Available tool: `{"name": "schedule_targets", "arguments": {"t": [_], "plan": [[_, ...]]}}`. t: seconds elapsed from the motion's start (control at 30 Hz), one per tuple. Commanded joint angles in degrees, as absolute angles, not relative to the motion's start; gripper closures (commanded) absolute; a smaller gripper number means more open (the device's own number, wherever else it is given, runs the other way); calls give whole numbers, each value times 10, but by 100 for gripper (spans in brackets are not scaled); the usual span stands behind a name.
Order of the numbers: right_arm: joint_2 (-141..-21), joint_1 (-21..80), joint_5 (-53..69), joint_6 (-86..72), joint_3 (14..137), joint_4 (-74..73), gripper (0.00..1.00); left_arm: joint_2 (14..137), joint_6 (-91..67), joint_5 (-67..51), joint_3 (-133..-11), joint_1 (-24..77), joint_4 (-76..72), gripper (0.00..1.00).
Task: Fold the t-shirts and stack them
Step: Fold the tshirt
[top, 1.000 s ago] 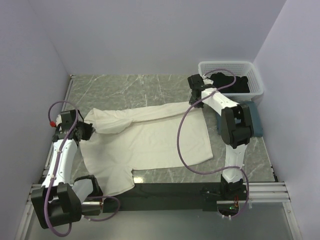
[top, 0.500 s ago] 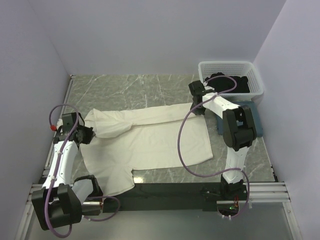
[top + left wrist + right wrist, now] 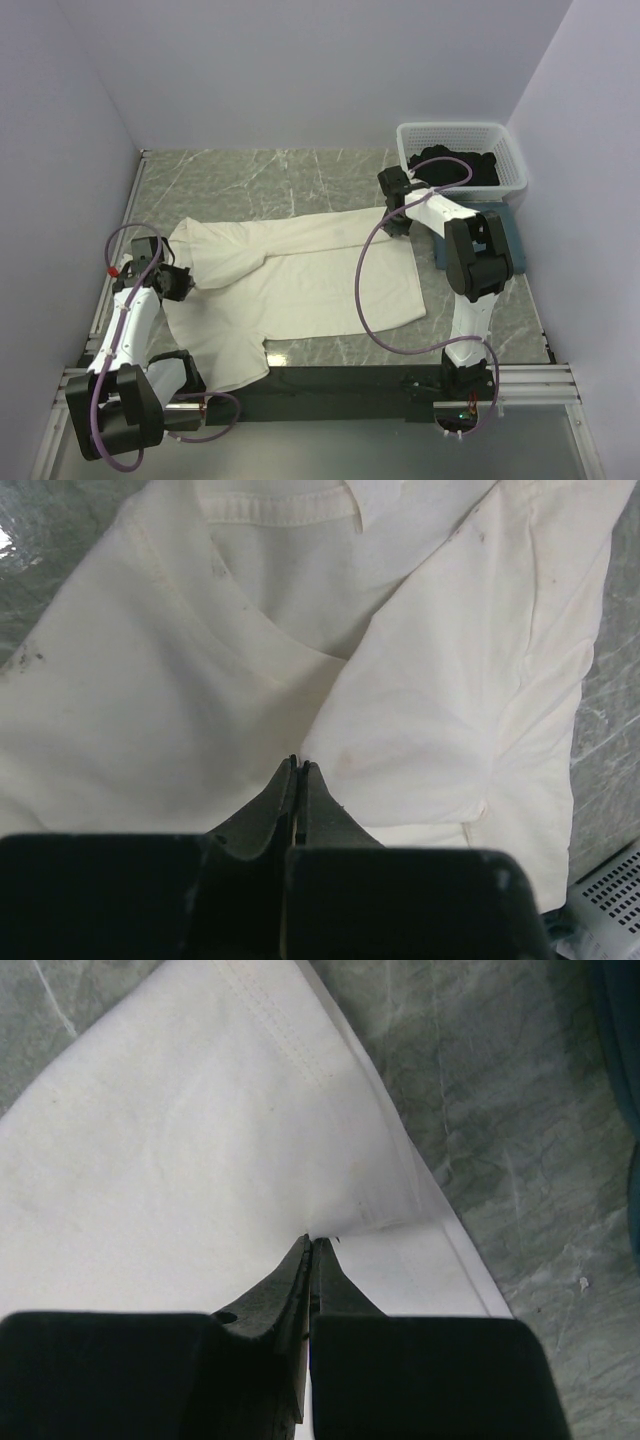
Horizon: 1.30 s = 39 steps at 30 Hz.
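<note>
Top view: the cream-white t-shirt (image 3: 300, 285) lies spread on the marble table (image 3: 260, 175), its far edge doubled over toward the near side. The left gripper (image 3: 175, 281) is clamped on the cloth at 9 o'clock and the right gripper (image 3: 393, 222) is clamped on the far corner at 2 o'clock. The black t-shirt (image 3: 462, 172) sits in the white basket (image 3: 455, 127) at 1 o'clock, and the slate-blue t-shirt (image 3: 512, 240) lies under the right arm at 3 o'clock. Hazard: if the two arms travel at unequal rates, the fold line is likely to skew and the hem will not lie parallel. Hazard: the purple cable (image 3: 362, 290) crosses the cloth and may drag it. Left wrist view: the left gripper (image 3: 300, 768) has its jaws fully together, with the edge of the folded layer of the cream-white t-shirt (image 3: 180, 710) meeting the tips at 12 o'clock. The bite appears shallow, so tension may pull the cloth free. Right wrist view: the right gripper (image 3: 312, 1243) has its jaws pressed together on a small pucker of the cream-white t-shirt (image 3: 150, 1160) near the hem. Whether both layers are caught cannot be told. If only one is, the lower layer may lag on the table (image 3: 520, 1160) and bunch.
</note>
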State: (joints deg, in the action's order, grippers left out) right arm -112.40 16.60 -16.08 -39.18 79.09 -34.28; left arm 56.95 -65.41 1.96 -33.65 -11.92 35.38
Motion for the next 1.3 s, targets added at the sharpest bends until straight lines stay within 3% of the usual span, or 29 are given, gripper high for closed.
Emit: {"name": "schedule_targets", "arguments": {"t": [0.0,0.23,0.33,0.37,0.4,0.5,0.57,0.63,0.83,1.07,1.27], "plan": [[-1102,161,-163,-396,781,-344,100,562,-643,54,-356,-118,355,99],[-1089,162,-163,-394,778,-347,100,572,-635,71,-369,-119,347,99],[-1099,161,-156,-393,778,-352,91,576,-628,77,-373,-119,344,94],[-1099,162,-154,-392,774,-352,88,576,-622,80,-378,-119,340,88],[-1097,162,-151,-392,773,-350,86,575,-619,83,-382,-119,338,71],[-1075,162,-153,-381,757,-331,68,582,-589,104,-406,-118,325,40],[-1055,162,-158,-369,747,-316,59,597,-553,113,-424,-119,302,26],[-1041,162,-157,-360,744,-303,55,611,-514,114,-434,-118,278,22],[-1016,157,-135,-354,731,-265,47,738,-424,79,-494,-120,171,22],[-1032,133,-89,-356,751,-231,50,929,-368,27,-626,-118,140,32],[-1072,129,-59,-363,783,-229,52,1015,-357,13,-690,-115,138,40]]}}
